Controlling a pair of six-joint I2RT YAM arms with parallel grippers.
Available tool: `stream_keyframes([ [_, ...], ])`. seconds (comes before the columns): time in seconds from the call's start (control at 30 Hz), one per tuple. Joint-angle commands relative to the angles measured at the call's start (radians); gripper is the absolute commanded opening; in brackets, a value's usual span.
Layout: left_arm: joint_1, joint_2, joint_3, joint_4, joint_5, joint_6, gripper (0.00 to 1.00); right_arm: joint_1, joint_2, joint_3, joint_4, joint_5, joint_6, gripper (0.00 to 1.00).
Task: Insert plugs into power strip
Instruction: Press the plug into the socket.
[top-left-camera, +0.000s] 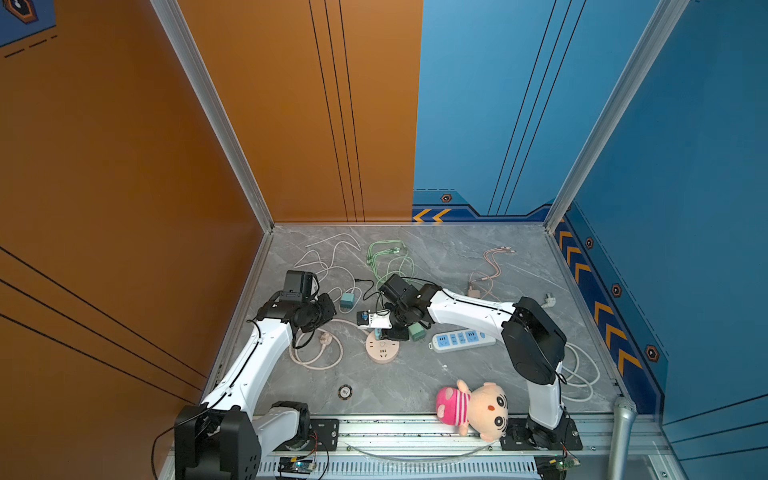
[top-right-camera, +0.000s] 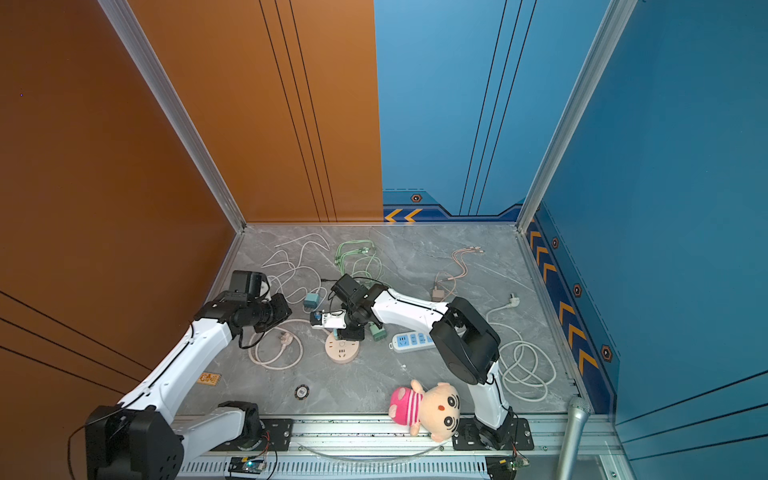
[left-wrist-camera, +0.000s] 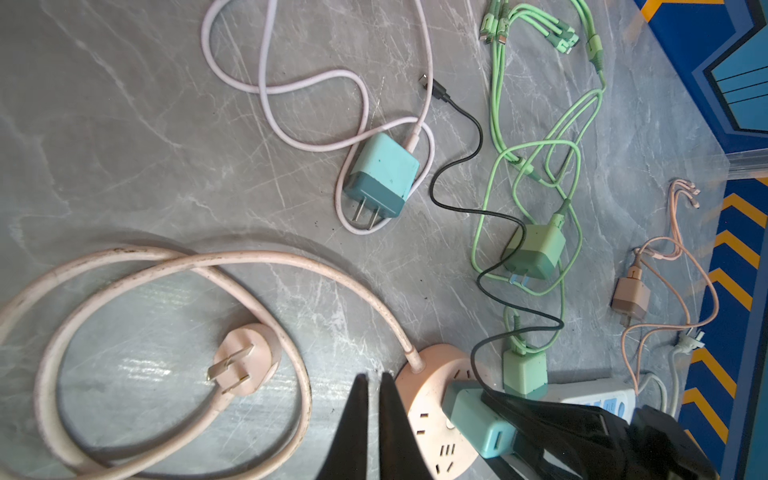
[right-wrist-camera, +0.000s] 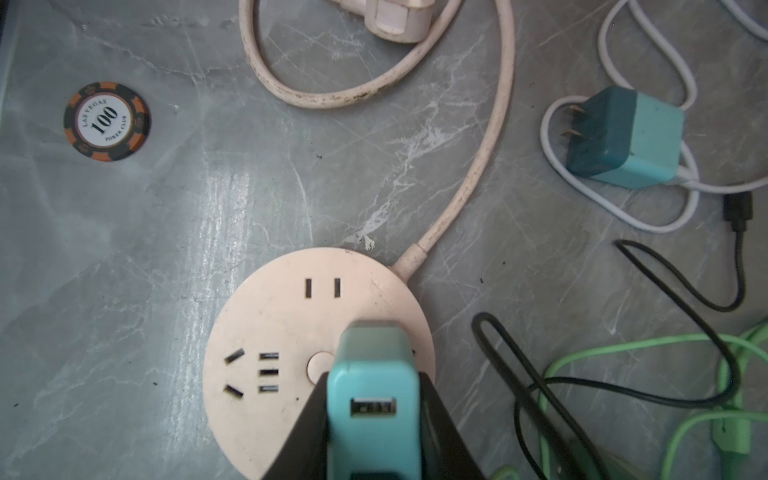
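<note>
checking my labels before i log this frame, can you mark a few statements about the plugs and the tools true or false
1. The right tool grips a teal plug above the round pink power strip. True.
2. The left tool holds a green plug. False: it is shut and holds nothing.
3. A second teal plug lies loose on the table with its prongs bare. True.
4. The poker chip rests on the round strip. False: it lies on the table, apart from the strip.
</note>
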Motion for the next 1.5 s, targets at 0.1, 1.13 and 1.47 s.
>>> stream_keyframes([
  [0.1, 0.01, -0.011, -0.015, -0.003, 0.015, 0.015, 0.09, 0.0, 0.04, 0.04, -0.085, 0.01, 0.005, 0.26],
  [1.13, 0.019, -0.044, -0.007, -0.003, 0.012, 0.01, 0.07, -0.015, 0.037, 0.01, -0.044, 0.058, 0.037, 0.56],
  [1.47, 0.018, -0.076, -0.016, -0.003, 0.019, 0.002, 0.08, 0.007, -0.075, -0.045, -0.04, 0.082, 0.04, 0.68],
])
